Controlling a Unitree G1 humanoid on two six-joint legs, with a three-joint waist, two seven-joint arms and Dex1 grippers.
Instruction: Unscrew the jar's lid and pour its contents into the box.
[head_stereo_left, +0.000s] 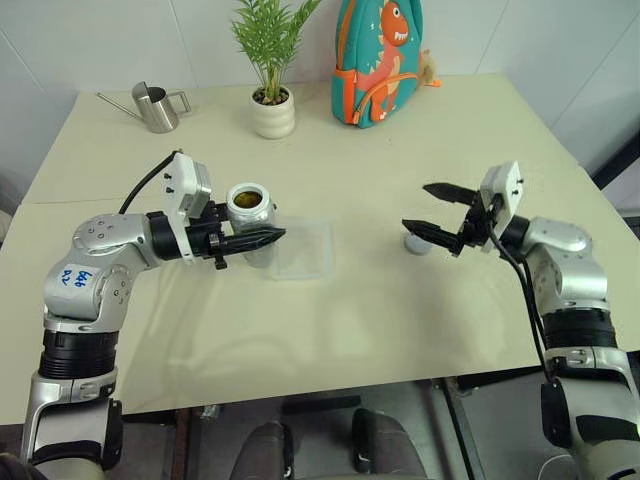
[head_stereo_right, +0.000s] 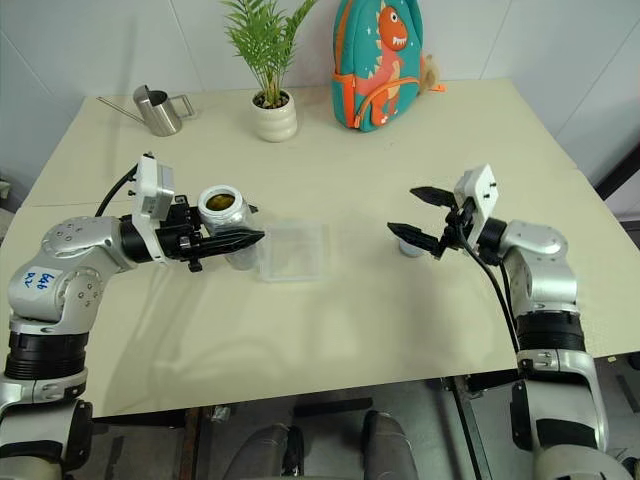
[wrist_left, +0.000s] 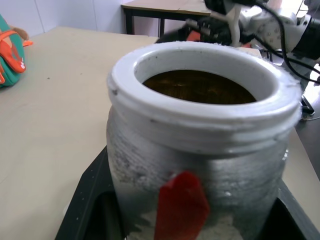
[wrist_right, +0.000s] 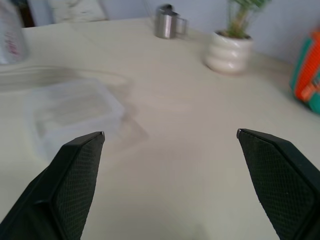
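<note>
The left gripper (head_stereo_left: 268, 238) is clamped on the jar (head_stereo_left: 251, 215), which is held upright and uncapped in the air just beside the box (head_stereo_left: 303, 249); brown contents (wrist_left: 199, 86) show inside its wide mouth. The right gripper (head_stereo_left: 432, 211) hangs above the table (head_stereo_left: 330, 320) with its fingers spread wide and nothing between them. The lid (head_stereo_left: 417, 243) lies on the table just below it. Farther back stand a watering can (head_stereo_left: 155, 106), a potted plant (head_stereo_left: 272, 95) and a backpack (head_stereo_left: 378, 62).
</note>
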